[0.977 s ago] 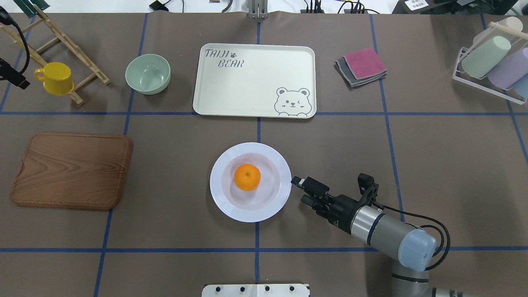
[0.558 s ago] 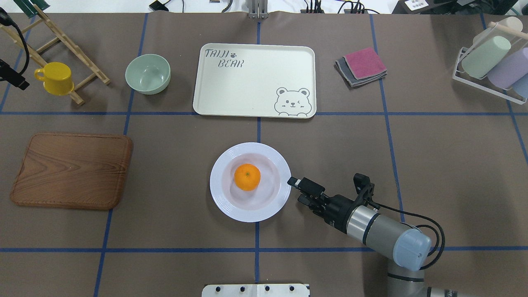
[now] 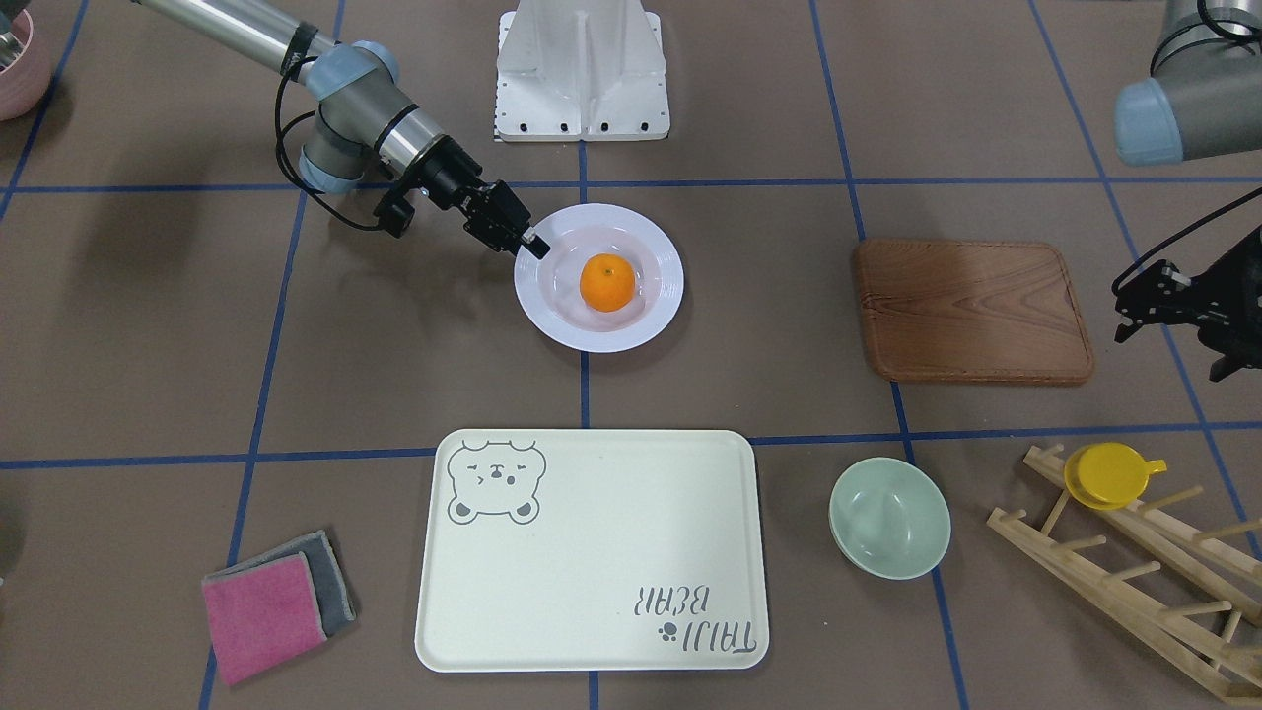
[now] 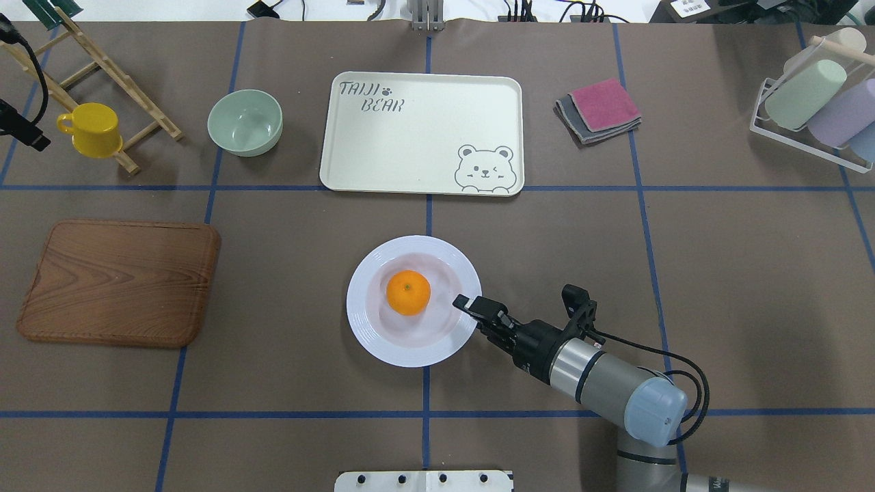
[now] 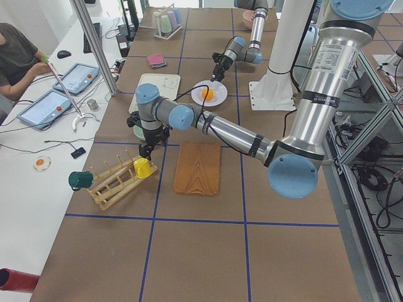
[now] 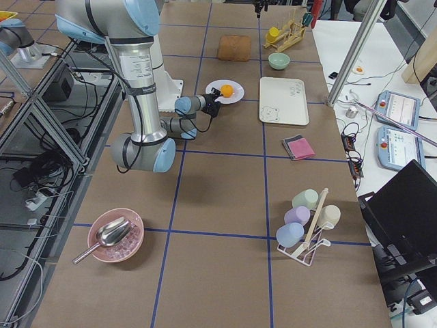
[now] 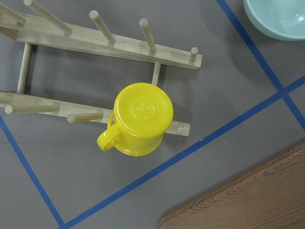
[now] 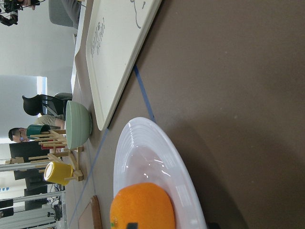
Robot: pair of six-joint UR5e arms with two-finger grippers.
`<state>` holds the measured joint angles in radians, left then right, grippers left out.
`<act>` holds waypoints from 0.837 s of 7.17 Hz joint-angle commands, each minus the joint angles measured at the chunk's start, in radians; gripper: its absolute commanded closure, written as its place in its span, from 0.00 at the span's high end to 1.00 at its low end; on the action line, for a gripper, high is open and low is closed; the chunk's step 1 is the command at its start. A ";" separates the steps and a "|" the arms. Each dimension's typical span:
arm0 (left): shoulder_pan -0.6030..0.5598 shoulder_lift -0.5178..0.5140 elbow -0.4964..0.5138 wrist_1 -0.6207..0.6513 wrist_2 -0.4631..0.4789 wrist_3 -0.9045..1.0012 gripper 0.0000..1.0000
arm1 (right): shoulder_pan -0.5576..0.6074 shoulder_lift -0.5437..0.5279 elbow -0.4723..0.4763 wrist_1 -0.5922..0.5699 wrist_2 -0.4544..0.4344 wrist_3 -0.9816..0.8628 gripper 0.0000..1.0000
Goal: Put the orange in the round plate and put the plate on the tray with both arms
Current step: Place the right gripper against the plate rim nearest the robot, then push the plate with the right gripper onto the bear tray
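The orange point(image 4: 408, 292) point(image 3: 606, 282) lies in the middle of the white round plate point(image 4: 372, 336) point(image 3: 554, 325), which rests on the table nearer the robot than the cream bear tray point(image 4: 410, 137) point(image 3: 592, 572). My right gripper point(image 4: 470, 313) point(image 3: 532, 244) is half open and closing at the plate's right rim. One finger reaches over the rim and the other sits outside it, as the right wrist view shows with the orange point(image 8: 142, 206) close ahead. My left gripper point(image 4: 31, 137) point(image 3: 1126, 316) hovers far left above the yellow cup point(image 7: 139, 119). Its jaws are wide open.
A brown wooden board point(image 4: 119, 281) lies left of the plate. A pale-green bowl point(image 4: 245, 121) and a wooden rack point(image 4: 143, 102) stand at the back left. Folded cloths point(image 4: 598, 109) and a cup rack point(image 4: 813, 102) are at the back right. The white base block point(image 4: 424, 480) is at the near edge.
My right gripper slid left, from just outside the plate to straddling its right rim. The plate and orange shifted slightly left. The left arm stayed put.
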<state>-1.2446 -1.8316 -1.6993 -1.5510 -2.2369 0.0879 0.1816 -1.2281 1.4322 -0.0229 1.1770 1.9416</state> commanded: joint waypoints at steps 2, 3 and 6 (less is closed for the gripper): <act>-0.004 0.000 -0.003 0.000 -0.027 -0.002 1.00 | -0.001 0.007 -0.001 0.003 -0.005 0.000 0.00; -0.006 0.000 -0.003 0.000 -0.027 -0.004 1.00 | -0.001 0.009 0.002 0.005 -0.028 0.002 0.00; -0.006 0.000 -0.003 0.000 -0.029 -0.004 1.00 | -0.001 0.021 0.031 0.008 -0.109 0.003 0.00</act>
<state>-1.2501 -1.8315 -1.7027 -1.5508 -2.2655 0.0844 0.1820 -1.2138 1.4506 -0.0162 1.1113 1.9445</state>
